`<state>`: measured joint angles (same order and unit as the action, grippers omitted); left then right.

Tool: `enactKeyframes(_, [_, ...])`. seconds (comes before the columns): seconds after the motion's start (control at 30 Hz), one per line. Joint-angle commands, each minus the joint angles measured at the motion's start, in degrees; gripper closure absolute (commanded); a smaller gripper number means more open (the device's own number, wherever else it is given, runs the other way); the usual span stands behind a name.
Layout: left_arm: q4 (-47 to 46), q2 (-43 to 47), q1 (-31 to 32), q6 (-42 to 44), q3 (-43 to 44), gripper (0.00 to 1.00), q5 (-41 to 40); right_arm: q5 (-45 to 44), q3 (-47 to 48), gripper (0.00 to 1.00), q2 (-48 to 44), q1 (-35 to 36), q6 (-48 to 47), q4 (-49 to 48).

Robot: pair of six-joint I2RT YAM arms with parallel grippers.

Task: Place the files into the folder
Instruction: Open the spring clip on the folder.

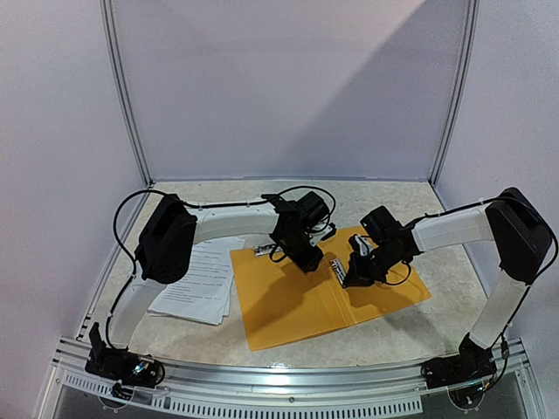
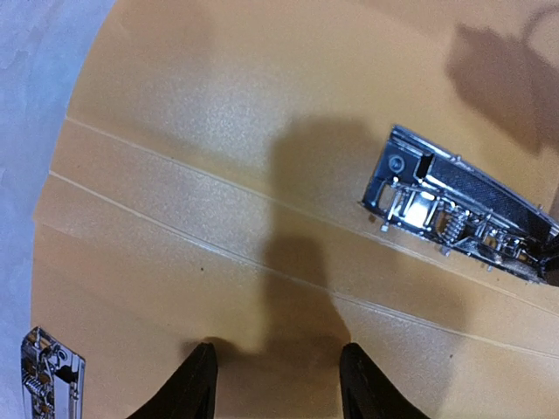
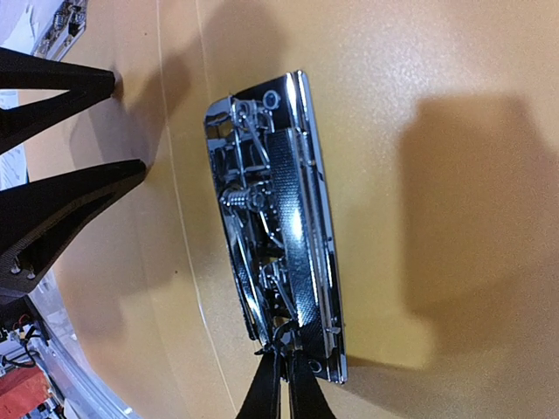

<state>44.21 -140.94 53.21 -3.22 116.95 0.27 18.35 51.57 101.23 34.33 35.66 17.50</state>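
Note:
The orange-yellow folder (image 1: 297, 301) lies open and flat at the middle of the table. The files (image 1: 196, 279), a loose stack of white printed sheets, lie to its left, partly under my left arm. My left gripper (image 1: 301, 253) is open, both fingertips (image 2: 203, 380) down on the folder's left half (image 2: 218, 175) with nothing between them. My right gripper (image 1: 354, 272) is shut on the wire lever at the near end of the folder's metal clip (image 3: 279, 218) beside the spine. The same clip (image 2: 463, 209) shows at the right of the left wrist view.
A second small metal clip (image 2: 48, 375) sits at the folder's far left edge (image 1: 260, 251). My left gripper's fingers (image 3: 70, 196) stand close to the left of the spine clip. White walls and metal posts (image 1: 127, 96) enclose the table on three sides.

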Motion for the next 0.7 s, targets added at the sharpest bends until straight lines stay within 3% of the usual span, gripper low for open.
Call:
enactKeyframes(0.0, [4.8,-7.1,1.5,0.4,-3.0,0.5,0.4,-18.0,-3.9,0.98,9.7,0.2,0.3,7.6])
enactKeyframes(0.2, [4.9,-7.4,1.9,1.0,-2.7,0.51,-0.1,-23.6,-3.4,0.98,9.7,0.3,-0.3,9.7])
enactKeyframes(0.47, [5.7,-8.1,2.4,1.9,-1.9,0.51,-1.8,-23.2,-3.0,0.99,13.9,3.3,-0.4,9.8])
enactKeyframes(0.67, [5.8,-8.4,2.9,2.9,-1.6,0.52,-2.5,-28.9,0.3,0.99,10.8,3.3,0.5,14.4])
